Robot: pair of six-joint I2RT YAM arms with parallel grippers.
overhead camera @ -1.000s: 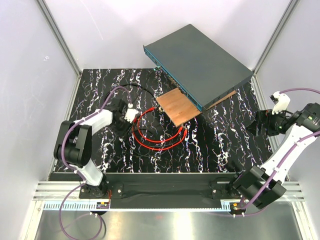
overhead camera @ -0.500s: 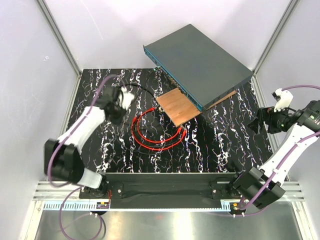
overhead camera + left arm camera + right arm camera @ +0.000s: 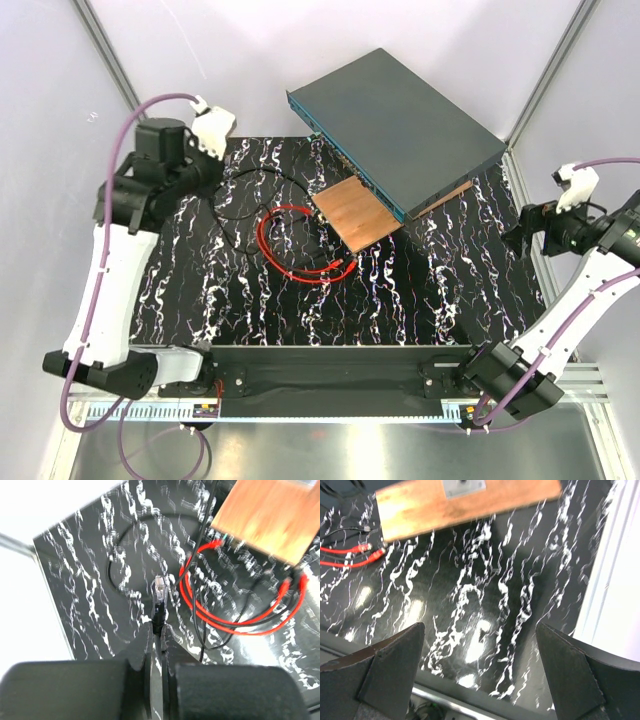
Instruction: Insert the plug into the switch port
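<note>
Raised off the mat, plug (image 3: 345, 266) sits in left gripper (image 3: 159, 624).

**Marbled black table: cables and a board**

A red cable (image 3: 262, 235) lies coiled at the middle of the table (image 3: 430, 280). A thin black cable (image 3: 108, 567) loops toward the far-left corner. A wooden board (image 3: 355, 212) lies near the far edge, with the dark-grey switch box (image 3: 400, 120) resting tilted on it.

Wooden board (image 3: 357, 213): you see it lying flat on the mat, brown, right of centre.
Black cable (image 3: 108, 569): you find it looped left of the board, its clear connector (image 3: 159, 586) raised off the mat.
Mat (image 3: 430, 280): black with white veining.
</note>
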